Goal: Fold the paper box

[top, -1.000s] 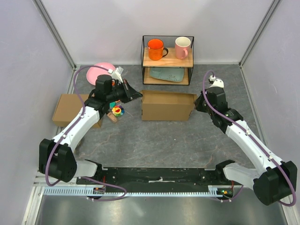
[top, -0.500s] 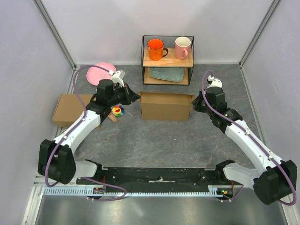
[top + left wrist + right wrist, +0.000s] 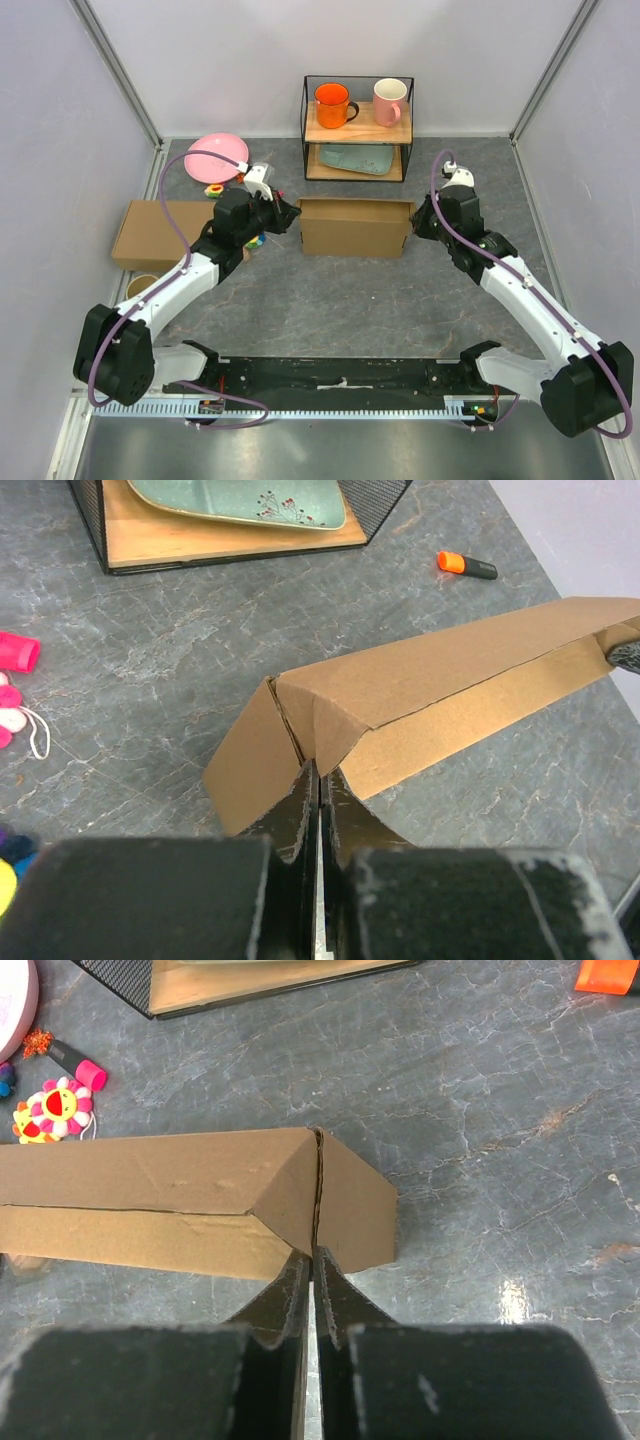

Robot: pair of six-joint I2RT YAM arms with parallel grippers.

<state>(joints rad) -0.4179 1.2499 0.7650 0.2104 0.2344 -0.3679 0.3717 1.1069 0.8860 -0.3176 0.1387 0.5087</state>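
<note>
On the table (image 3: 350, 300), your paper box (image 3: 355, 227) lies before the shelf (image 3: 357, 125). Your left arm (image 3: 180, 280) hides part of another brown box (image 3: 150, 232). The left gripper (image 3: 291, 211) and right gripper (image 3: 419, 222) are squeezed shut at the paper box's ends; whether they pinch it is hidden.

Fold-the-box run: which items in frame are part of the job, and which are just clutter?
In the job:
- paper box
- left gripper and right gripper, both shut, one at each end of it

Lying about:
- second cardboard box
- wire shelf with orange mug, pink mug, green plate
- pink plate
- flower toy
- orange marker
</note>
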